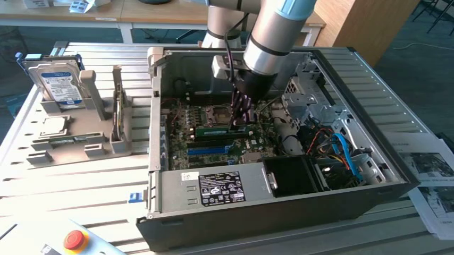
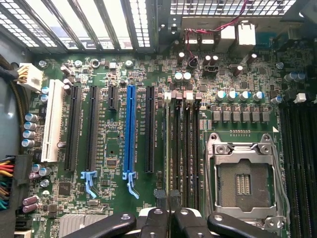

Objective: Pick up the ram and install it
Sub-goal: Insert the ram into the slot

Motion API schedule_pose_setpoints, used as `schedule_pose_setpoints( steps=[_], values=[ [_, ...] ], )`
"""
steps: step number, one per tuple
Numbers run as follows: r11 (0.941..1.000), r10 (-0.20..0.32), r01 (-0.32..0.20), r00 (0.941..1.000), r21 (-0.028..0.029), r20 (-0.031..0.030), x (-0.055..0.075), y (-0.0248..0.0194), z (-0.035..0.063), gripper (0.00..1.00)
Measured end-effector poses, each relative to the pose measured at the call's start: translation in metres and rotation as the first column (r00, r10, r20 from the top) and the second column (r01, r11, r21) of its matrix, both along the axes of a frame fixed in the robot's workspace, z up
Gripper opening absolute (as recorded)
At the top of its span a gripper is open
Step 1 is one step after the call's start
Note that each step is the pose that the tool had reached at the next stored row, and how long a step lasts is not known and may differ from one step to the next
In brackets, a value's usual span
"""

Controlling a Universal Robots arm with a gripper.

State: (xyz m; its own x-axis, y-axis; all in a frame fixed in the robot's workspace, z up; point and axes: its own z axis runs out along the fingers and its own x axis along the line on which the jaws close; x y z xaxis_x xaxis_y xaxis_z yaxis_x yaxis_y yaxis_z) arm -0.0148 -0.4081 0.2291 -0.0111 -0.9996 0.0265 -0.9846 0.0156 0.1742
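Inside the open computer case (image 1: 284, 202) the arm reaches down to the motherboard. The ram (image 1: 215, 129), a thin green stick, stands on edge at the memory slots beside the empty processor socket (image 1: 216, 112). My gripper (image 1: 239, 123) is directly over one end of it. In the wrist view the ram (image 2: 168, 148) shows edge-on as a thin line running along the first memory slot, and my gripper (image 2: 170, 212) is shut on its upper edge with the black fingers (image 2: 154, 220) pressed against both sides. Whether the stick is fully seated cannot be told.
A grey fixture (image 1: 78, 143) on the exterior view's left holds a blue-labelled hard drive (image 1: 58, 85) and a square silver processor (image 1: 53, 126). Cables, a drive cage (image 1: 312, 101) and the power supply (image 1: 220, 188) crowd the case. A red stop button (image 1: 75, 240) sits at the front.
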Motion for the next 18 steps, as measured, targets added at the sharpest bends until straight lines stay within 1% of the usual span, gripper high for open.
schedule_pose_setpoints(
  steps=[5,10,18],
  values=[
    [1.0,0.0,0.0,1.0,0.0003,0.0007,-0.0001,0.0,0.0006,0.12],
    [1.0,0.0,0.0,1.0,-0.0001,0.0091,-0.0008,0.0,0.0006,0.12],
    [1.0,0.001,-0.001,0.9999,-0.0011,0.0117,-0.0029,0.0001,0.0007,0.12]
  ],
)
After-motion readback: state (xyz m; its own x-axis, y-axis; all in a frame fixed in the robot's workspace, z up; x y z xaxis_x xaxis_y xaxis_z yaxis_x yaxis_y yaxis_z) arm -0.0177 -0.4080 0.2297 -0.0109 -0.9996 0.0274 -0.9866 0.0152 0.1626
